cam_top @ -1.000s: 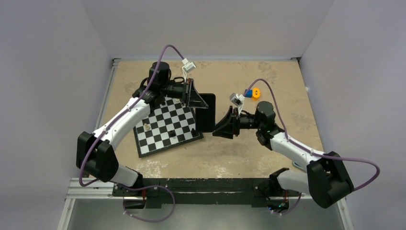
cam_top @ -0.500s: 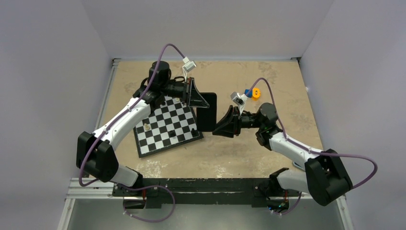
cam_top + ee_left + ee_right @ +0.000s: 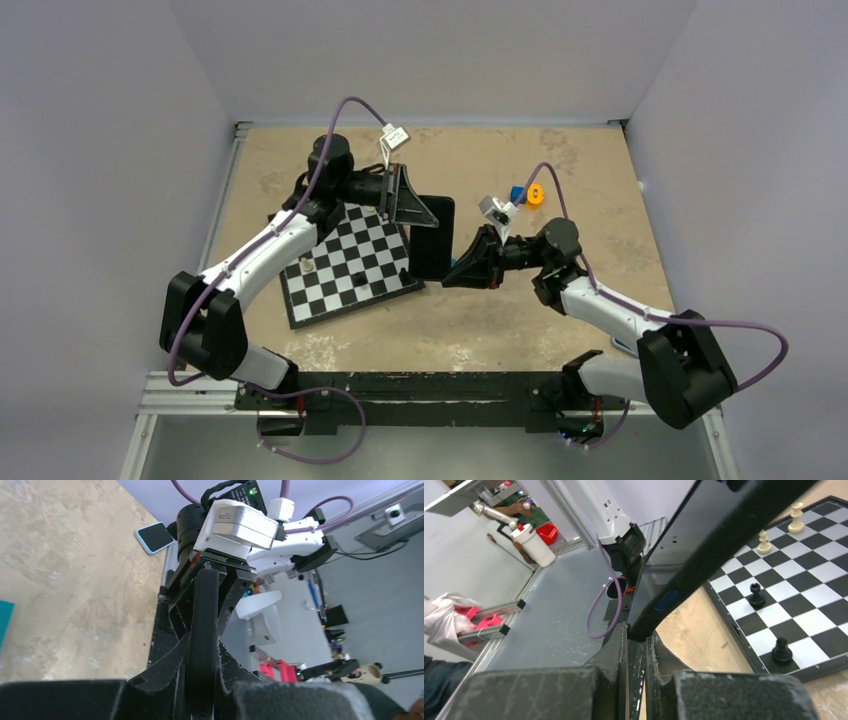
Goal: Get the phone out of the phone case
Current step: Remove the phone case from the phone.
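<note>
The phone case (image 3: 432, 240) is a black slab held off the table between both arms, over the chessboard's right edge. The phone's glossy screen shows inside it. A dark-blue oval (image 3: 667, 600) shows through the case's side in the right wrist view. My left gripper (image 3: 424, 214) is shut on the slab's far end, and in the left wrist view its fingers (image 3: 235, 652) clamp the case (image 3: 204, 610) seen edge-on. My right gripper (image 3: 456, 272) is shut on the near right corner, where the case (image 3: 724, 525) meets the fingers (image 3: 621, 645).
A chessboard (image 3: 350, 262) with a few pieces lies left of centre, also in the right wrist view (image 3: 814, 580). An orange ring (image 3: 535, 194) and a small blue thing (image 3: 518, 192) sit behind the right arm. A flat blue-rimmed dark rectangle (image 3: 154, 536) lies on the table.
My right gripper has shifted a little left and nearer along the slab's near end. A sliver of teal now shows by that corner. The left gripper has barely moved.
</note>
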Robot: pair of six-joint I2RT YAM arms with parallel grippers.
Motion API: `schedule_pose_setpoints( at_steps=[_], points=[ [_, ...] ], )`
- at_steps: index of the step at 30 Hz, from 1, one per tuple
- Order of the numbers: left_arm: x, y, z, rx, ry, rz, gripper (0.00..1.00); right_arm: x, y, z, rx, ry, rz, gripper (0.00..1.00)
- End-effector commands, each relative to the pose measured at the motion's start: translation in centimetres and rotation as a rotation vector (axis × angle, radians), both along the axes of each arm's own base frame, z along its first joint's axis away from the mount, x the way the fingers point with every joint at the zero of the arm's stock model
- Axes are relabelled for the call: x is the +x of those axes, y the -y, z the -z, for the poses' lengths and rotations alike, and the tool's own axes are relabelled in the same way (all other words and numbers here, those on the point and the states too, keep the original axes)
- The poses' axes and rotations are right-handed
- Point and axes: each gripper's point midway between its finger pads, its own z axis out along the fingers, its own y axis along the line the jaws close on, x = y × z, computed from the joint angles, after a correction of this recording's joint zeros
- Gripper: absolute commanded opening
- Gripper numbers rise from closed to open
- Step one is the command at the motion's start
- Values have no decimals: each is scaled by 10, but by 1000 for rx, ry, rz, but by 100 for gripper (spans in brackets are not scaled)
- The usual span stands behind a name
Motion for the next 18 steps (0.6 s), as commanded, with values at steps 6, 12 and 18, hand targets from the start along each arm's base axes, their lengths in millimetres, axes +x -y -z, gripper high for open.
schedule_pose_setpoints(
  at_steps=[6, 12, 18],
  points=[
    [-23, -5, -59, -167, -341, 19, 0, 12, -20, -60, 101, 347, -1, 0],
    [-31, -9, -56, -183, -400, -27, 0, 26, -24, -92, 114, 451, 71, 0],
    [-36, -16, -63, -211, -374, -119, 0, 63, -23, -105, 115, 414, 305, 0]
  ],
)
